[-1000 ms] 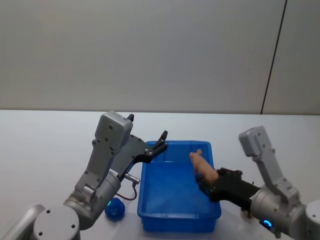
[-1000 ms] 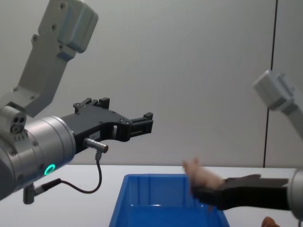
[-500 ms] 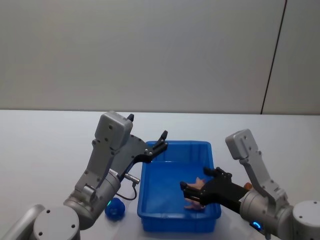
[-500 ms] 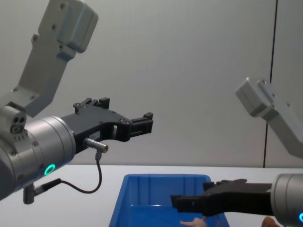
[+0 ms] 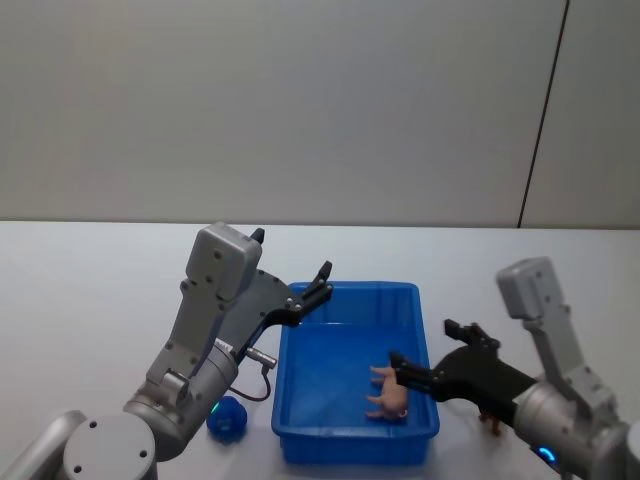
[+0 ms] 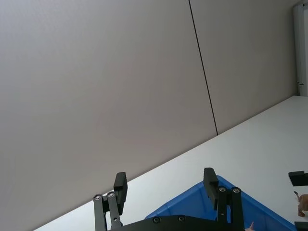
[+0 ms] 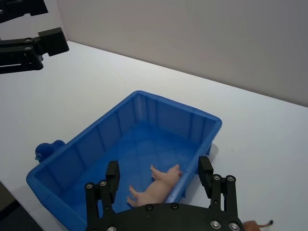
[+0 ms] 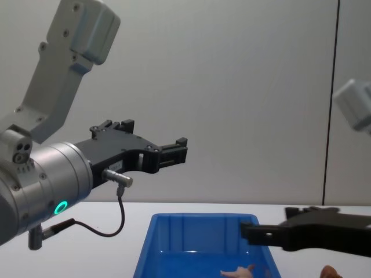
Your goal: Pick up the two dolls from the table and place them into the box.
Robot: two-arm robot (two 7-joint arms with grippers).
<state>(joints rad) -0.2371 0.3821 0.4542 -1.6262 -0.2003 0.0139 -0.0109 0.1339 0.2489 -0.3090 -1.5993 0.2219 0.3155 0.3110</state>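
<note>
White table (image 5: 90, 280) carries the box (image 5: 350, 289); the peach doll (image 5: 388, 392) lies on its floor just under the right gripper (image 5: 424, 345), fingers apart and empty. Left gripper (image 5: 318, 283) hovers spread above the left rim.

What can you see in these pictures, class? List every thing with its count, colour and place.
box: one, bright blue, on the table between the arms.
peach doll: one, pale peach, lying inside the box by its right wall.
blue doll: one, dark blue, on the table left of the box.
brown thing: one, small, on the table right of the box; too small to identify.
table: one, white.
left gripper: black, open, above the box's far left corner.
right gripper: black, open, at the box's right rim.
</note>
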